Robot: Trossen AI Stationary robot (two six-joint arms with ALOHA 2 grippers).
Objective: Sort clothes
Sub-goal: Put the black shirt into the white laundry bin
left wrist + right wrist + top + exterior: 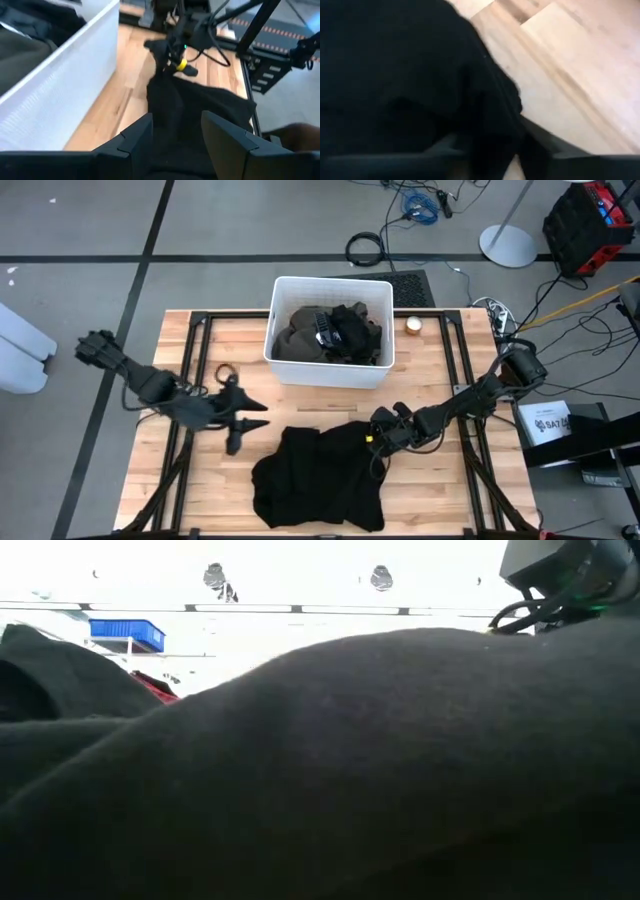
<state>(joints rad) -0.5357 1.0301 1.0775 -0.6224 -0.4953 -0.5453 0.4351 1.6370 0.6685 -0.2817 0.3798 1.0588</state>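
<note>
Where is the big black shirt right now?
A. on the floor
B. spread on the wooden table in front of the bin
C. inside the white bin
B: the high view shows the black shirt lying on the table, in front of the white bin.

Crumpled black garment (318, 480) on table's front.

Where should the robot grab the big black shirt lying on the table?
Probably at the bunched upper right corner of the black garment, coming from the right side. The fabric is humped up there, easy to pinch, and the right gripper is already at that edge. The left gripper is open, off the cloth.
</note>
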